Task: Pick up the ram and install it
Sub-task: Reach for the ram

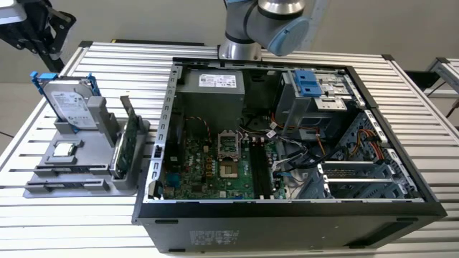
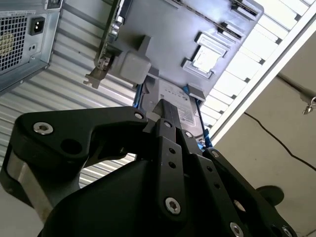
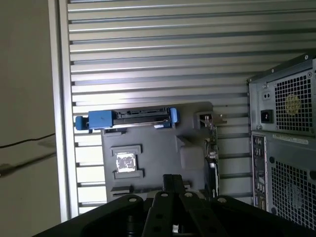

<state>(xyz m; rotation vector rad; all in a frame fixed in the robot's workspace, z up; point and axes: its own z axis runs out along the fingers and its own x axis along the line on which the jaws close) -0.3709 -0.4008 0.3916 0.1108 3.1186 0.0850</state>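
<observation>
None of the install is seen as done. The ram [image 1: 70, 171] is taken to be the thin dark strip seated edge-on in the front grooves of the grey holder [image 1: 90, 157]. The holder is set on the slatted bench [image 1: 107, 59], to the exterior view's left of the open computer case [image 1: 287, 226]. The strip's colour cannot be made out, so the match is judged, not certain.

On the same holder a hard drive [image 1: 70, 105] with a blue bracket is stood at the back. A processor chip [image 1: 64, 149] is laid in the middle. A green card [image 1: 123, 148] is stood on edge along the side nearest the case.

The black slots [image 1: 259, 169] on the motherboard [image 1: 208, 166] are seen bare, with no stick seated in them.

The hand [image 3: 173, 181] is seen in both wrist views, held above the holder and apart from it. Its fingers [image 3: 168, 181] appear closed together, with nothing gripped between them. No contact with the ram is made.

Stage is judged as the very start, with the hand poised over the holder. Both parts of the task are outstanding: the ram is not yet picked up, and it is not yet seated in a motherboard slot.
</observation>
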